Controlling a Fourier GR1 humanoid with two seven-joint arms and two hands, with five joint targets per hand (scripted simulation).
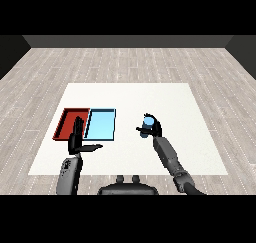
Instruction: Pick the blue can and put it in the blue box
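The blue can (pixel 148 124) stands upright to the right of the trays, with my right hand (pixel 154 127) curled round it from behind and the right. The light blue tray (pixel 100 124) lies left of the can, with the red tray (pixel 67 123) beside it on its left. My left hand (pixel 77 139) hovers over the near edge of the two trays, fingers straight and pointing away, thumb stretched out to the right. Nothing lies in either tray.
The white table (pixel 165 102) stretches wide behind and to the right of the can. Its near edge runs just under both forearms. Grey wooden floor surrounds the table.
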